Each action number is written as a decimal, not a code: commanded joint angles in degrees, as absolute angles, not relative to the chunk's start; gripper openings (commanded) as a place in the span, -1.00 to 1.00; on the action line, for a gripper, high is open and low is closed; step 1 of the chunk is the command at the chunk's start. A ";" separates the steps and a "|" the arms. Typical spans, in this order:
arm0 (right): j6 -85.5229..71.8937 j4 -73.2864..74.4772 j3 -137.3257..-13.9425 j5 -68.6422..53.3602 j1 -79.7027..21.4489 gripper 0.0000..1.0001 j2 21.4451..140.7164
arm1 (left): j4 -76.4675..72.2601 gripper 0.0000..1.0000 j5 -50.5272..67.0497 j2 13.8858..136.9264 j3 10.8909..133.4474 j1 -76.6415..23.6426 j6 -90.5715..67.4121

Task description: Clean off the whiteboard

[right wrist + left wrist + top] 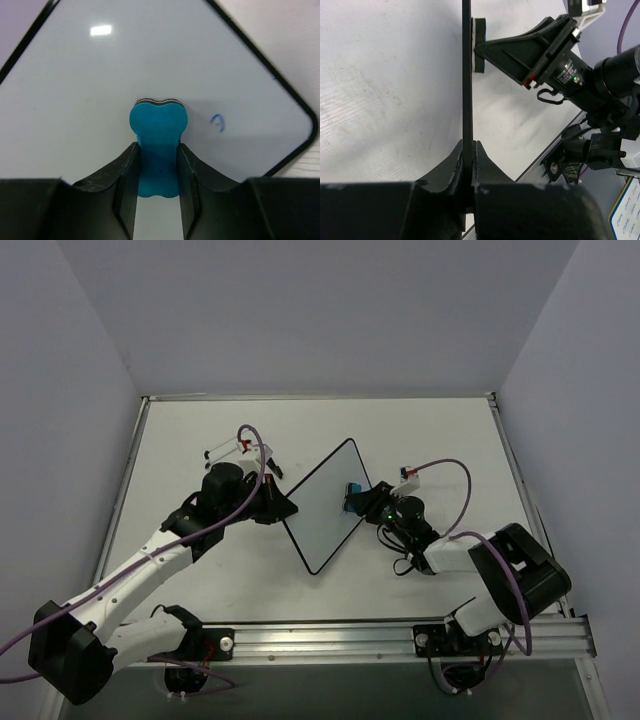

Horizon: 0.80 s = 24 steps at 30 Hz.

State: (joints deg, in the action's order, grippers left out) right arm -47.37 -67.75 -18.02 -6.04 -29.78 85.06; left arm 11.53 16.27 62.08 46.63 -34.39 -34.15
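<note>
- The whiteboard (322, 512) sits at the centre of the top view as a white diamond over the table (430, 440). Its long axis runs from lower centre up towards the right.
- The left gripper (283, 510) is clamped on the board's left corner. In the left wrist view its fingers (451, 165) pinch the thin black frame, and the board shows edge-on as a dark vertical line (466, 75).
- The right gripper (358, 498) reaches in from the lower right of the top view with its arm bent low over the table. It is clamped on a blue eraser (158, 122).
- The eraser's far end presses against the board face (100, 75). The left wrist view confirms the contact, with the pad (479, 45) flat against the board's right side.
- The key relation is one small blue mark (218, 122), which lies just right of the eraser in the right wrist view. It is level with the eraser and near the board's right corner.
- The rest of the visible surface looks clean, so the job appears nearly done.
- The right arm is the nearer one, and a short sideways wipe towards that corner should cover the mark while the left arm steadies the board.
</note>
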 commanded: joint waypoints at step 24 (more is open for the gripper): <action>-49.31 -56.96 -20.65 -0.44 -33.93 -1.00 84.20 | 8.26 -0.95 21.44 62.05 47.72 -35.16 -35.33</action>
State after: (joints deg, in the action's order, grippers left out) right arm -49.10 -62.15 -20.62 -2.39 -34.92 82.98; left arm 10.79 14.74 62.50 46.63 -34.28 -34.09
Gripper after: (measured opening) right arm 0.280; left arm 0.091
